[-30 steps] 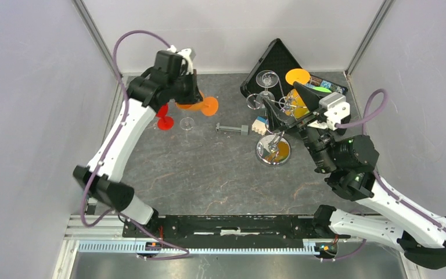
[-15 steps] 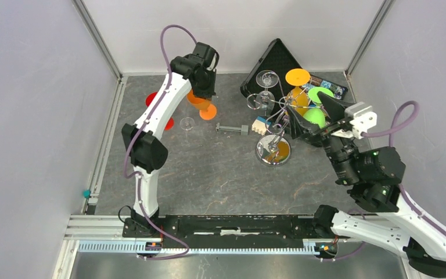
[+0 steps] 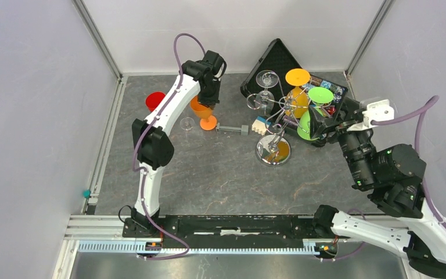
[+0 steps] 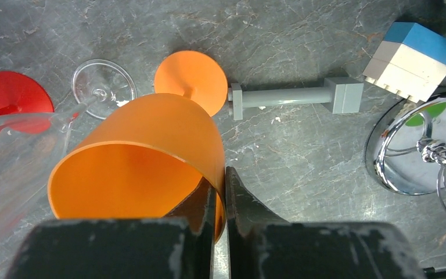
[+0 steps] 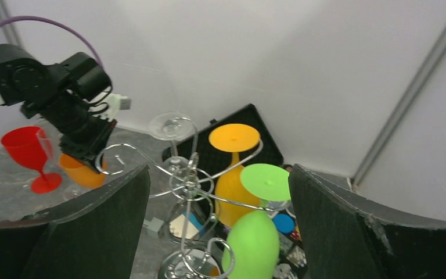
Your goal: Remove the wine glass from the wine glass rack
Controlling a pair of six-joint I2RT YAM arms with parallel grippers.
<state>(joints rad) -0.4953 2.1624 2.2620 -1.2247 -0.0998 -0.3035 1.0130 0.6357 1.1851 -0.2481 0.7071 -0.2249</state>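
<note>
Near the tabletop's far edge, left pincer (image 4: 225, 180) pinches the orange wine glass (image 4: 151, 145) by its rim; level it before releasing. Right pincer (image 5: 219, 174) gapes wide.

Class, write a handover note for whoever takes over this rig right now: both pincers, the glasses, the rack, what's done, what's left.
Left pincer: shut on the orange glass at its rim, by the red glass and clear table glass.
Right pincer: open, at the green glass hanging on the rack.
Done: three glasses off.
Left: release orange; take green, yellow glass, clear rack glass.
</note>
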